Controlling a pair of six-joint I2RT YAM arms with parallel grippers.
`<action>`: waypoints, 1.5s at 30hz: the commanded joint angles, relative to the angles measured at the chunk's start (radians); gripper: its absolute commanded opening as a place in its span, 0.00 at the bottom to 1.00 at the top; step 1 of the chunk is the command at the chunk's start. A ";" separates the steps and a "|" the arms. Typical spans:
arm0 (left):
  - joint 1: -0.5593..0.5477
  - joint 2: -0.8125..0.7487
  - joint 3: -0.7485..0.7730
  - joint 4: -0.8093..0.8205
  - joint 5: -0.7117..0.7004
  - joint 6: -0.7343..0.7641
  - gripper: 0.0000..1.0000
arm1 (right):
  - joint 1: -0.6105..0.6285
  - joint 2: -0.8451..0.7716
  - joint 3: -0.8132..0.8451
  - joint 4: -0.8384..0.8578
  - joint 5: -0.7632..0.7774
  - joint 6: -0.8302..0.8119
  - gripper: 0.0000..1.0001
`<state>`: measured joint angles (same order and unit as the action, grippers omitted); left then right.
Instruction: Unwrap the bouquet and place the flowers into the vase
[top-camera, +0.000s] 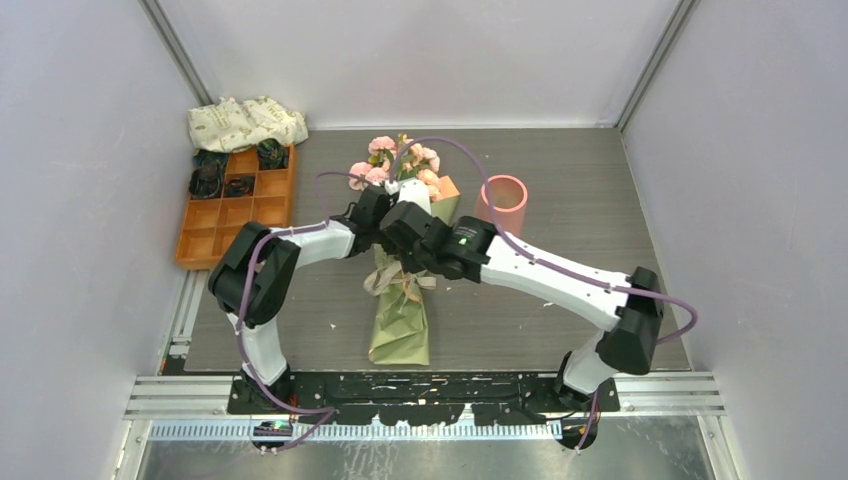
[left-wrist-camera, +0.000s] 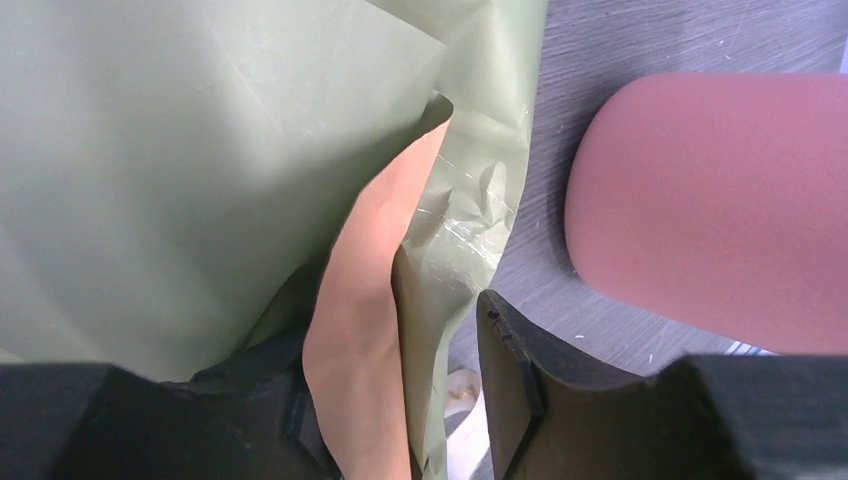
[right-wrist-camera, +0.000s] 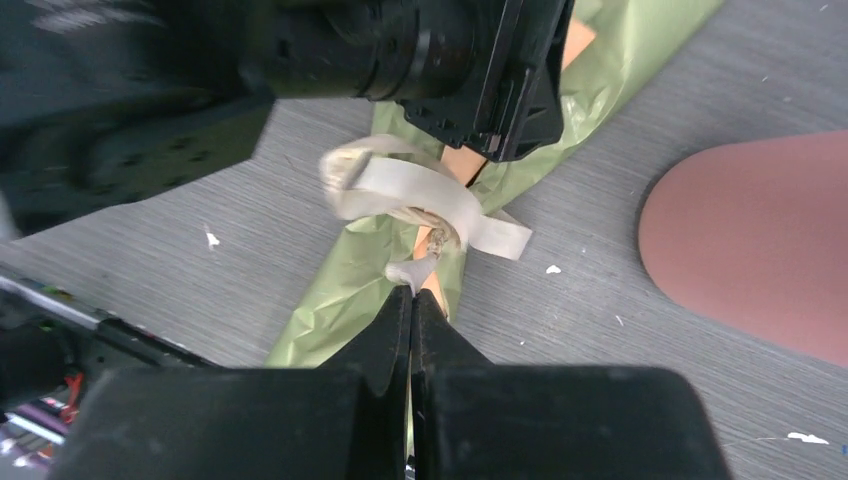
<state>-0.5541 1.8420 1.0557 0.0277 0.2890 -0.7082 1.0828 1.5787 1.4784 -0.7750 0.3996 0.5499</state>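
Note:
The bouquet (top-camera: 400, 325) lies along the table's middle in olive-green and orange paper, with the flowers (top-camera: 392, 160) at its far end. A cream ribbon (right-wrist-camera: 410, 190) is tied around its waist. My right gripper (right-wrist-camera: 412, 292) is shut, pinching a loose end of that ribbon. My left gripper (left-wrist-camera: 395, 350) straddles the paper's edge just above the bow; its jaws stand apart, the orange fold against one finger and a gap at the other finger (left-wrist-camera: 530, 380). In the top view the two grippers, left (top-camera: 380, 215) and right (top-camera: 413, 262), meet over the bouquet. The salmon-pink vase (top-camera: 502, 200) stands upright just right of the flowers.
An orange compartment tray (top-camera: 215, 235) holding dark items sits at the far left, with a white leaf-print cloth bundle (top-camera: 245, 122) behind it. White walls close in the table on three sides. Small white scraps dot the grey tabletop (right-wrist-camera: 600, 330).

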 joint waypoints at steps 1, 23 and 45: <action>0.004 0.049 -0.005 0.047 -0.014 -0.004 0.47 | 0.005 -0.139 0.109 -0.004 0.073 -0.034 0.01; 0.004 0.192 -0.003 0.093 -0.017 -0.008 0.45 | 0.007 -0.384 0.253 0.000 0.132 -0.166 0.01; 0.004 0.180 -0.023 0.089 -0.036 0.000 0.44 | 0.007 -0.419 0.452 0.122 0.079 -0.307 0.01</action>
<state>-0.5541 1.9728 1.0767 0.2295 0.3325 -0.7502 1.0855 1.1591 1.8557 -0.7475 0.4873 0.2989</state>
